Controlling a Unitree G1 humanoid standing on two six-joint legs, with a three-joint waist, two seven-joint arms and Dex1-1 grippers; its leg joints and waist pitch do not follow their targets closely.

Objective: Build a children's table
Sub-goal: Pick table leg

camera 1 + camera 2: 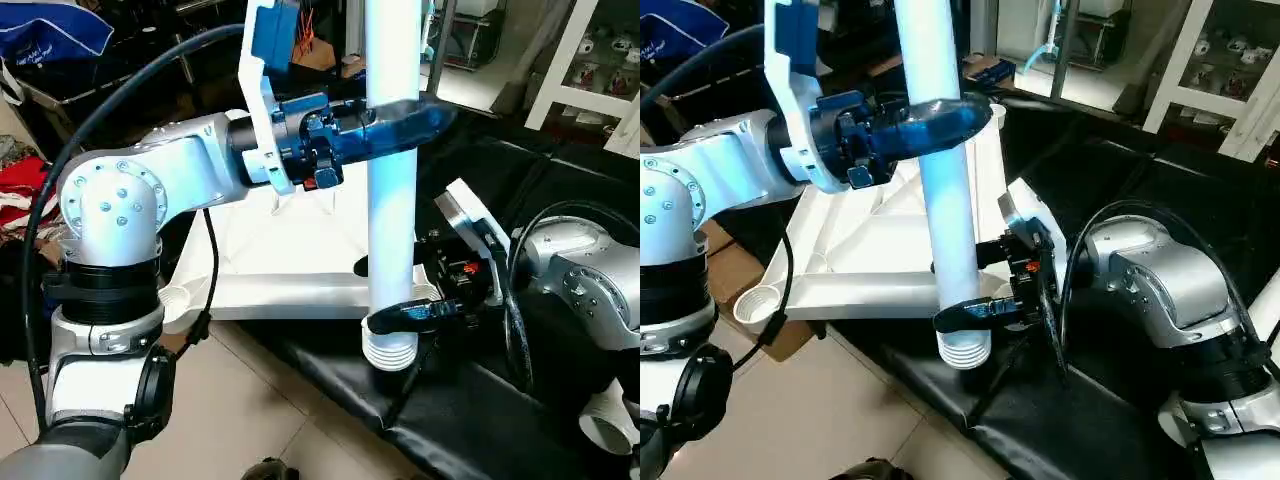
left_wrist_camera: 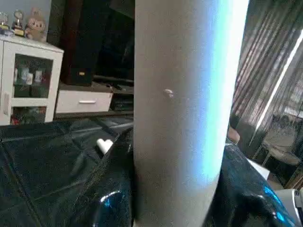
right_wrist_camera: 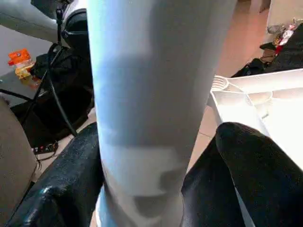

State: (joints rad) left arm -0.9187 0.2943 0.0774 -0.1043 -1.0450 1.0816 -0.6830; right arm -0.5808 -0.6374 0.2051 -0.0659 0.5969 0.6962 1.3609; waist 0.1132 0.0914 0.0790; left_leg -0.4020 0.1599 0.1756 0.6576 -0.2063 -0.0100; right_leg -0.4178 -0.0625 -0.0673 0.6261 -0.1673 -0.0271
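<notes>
**Ana:** White plastic everywhere. Where did the table parts sit at that point?

**Ben:** The tabletop lay underside up on the black worktop, ribs showing, with 1 open corner socket hanging past the edge over the tiled floor. 1 leg stood nearly upright at the near corner, its ridged lower end just below the tabletop's rim. I could not tell whether it was seated in a socket.

**Ana:** And the jaws?

**Ben:** The left gripper was clenched around the leg high up, 1 dark finger curling across its front. The right gripper had its jaws around the leg low down, just above the ridged end. In the right wrist view a gap showed between 1 finger and the tube, so I judged that grip loose rather than clamped.

**Ana:** What could have gone wrong?

**Ben:** If the lower jaws closed off-centre they could push the foot sideways, and the leg would tilt against the upper grip. The tabletop overhung the worktop, so a hard sideways push could also slide it.

**Ana:** Did the views differ?

**Ben:** The head views gave both grips and the whole layout. The right wrist view gave that finger gap and a socket close behind the leg. The left wrist view showed a small white piece lying on the black surface.
</notes>
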